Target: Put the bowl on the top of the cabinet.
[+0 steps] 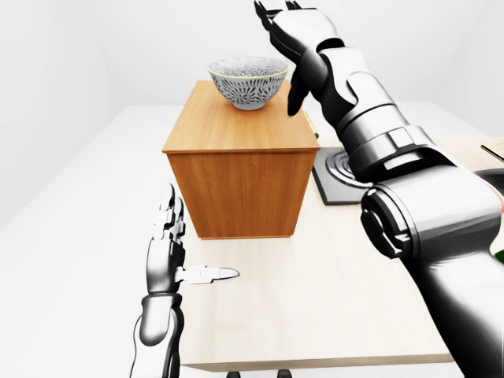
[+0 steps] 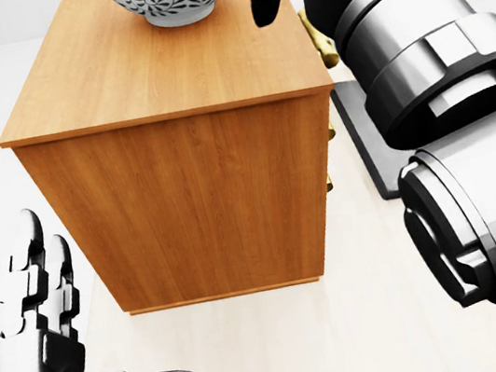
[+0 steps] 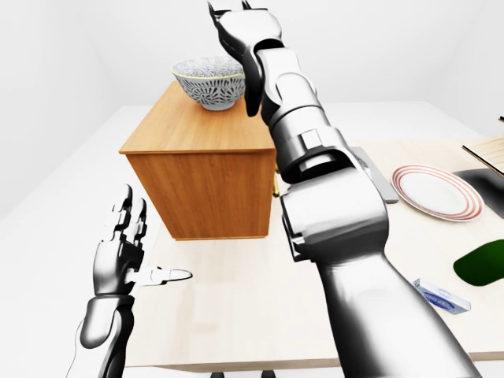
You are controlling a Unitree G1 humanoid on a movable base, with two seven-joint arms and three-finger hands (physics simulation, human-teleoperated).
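A patterned grey-and-white bowl (image 1: 247, 82) stands upright on top of the wooden cabinet (image 1: 240, 169), toward its far end. My right hand (image 1: 287, 43) is raised just right of the bowl, fingers spread open and apart from it, thumb hanging down beside the rim. My left hand (image 1: 175, 248) is open and empty, held low to the left of the cabinet above the table, thumb pointing right.
The cabinet stands on a light wooden table (image 1: 315, 307). A dark square mat (image 1: 340, 179) lies right of the cabinet. In the right-eye view, a red-rimmed plate (image 3: 435, 191), a green object (image 3: 480, 264) and a small blue-white box (image 3: 441, 295) lie further right.
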